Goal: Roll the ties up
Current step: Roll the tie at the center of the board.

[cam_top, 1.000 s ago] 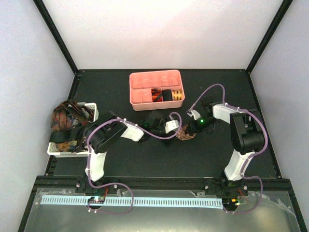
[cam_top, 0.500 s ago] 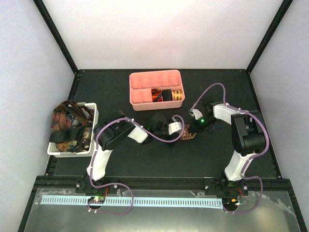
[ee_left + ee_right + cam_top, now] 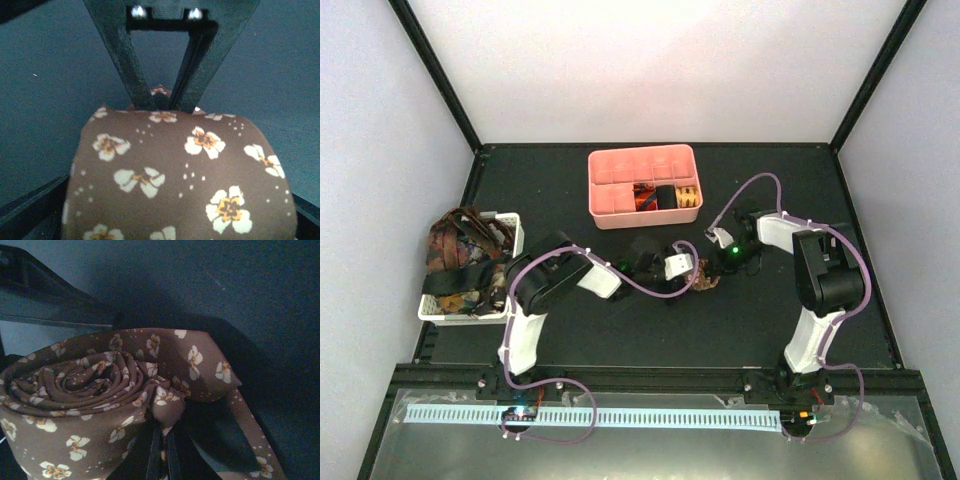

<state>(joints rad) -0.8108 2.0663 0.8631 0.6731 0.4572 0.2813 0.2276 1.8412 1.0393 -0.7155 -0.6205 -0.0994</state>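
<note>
Brown tie (image 3: 706, 281), mostly coiled, lies mid-bench (image 3: 620, 335) between both tools. Left tool (image 3: 161, 100) is narrow, pinching the tie's far edge. Right tool (image 3: 161, 452) is narrow, nipping fabric beneath the coil's spiral end. The loose tail trails off to its right, so the right arm is judged nearer.

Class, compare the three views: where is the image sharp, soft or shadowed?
Top external view: evenly lit and sharp, but the brown floral tie is tiny. Left wrist view: the tie fills the foreground, slightly soft, with a bluish cast. Right wrist view: dim, heavy shadow beneath the roll, its coils still legible.
</note>
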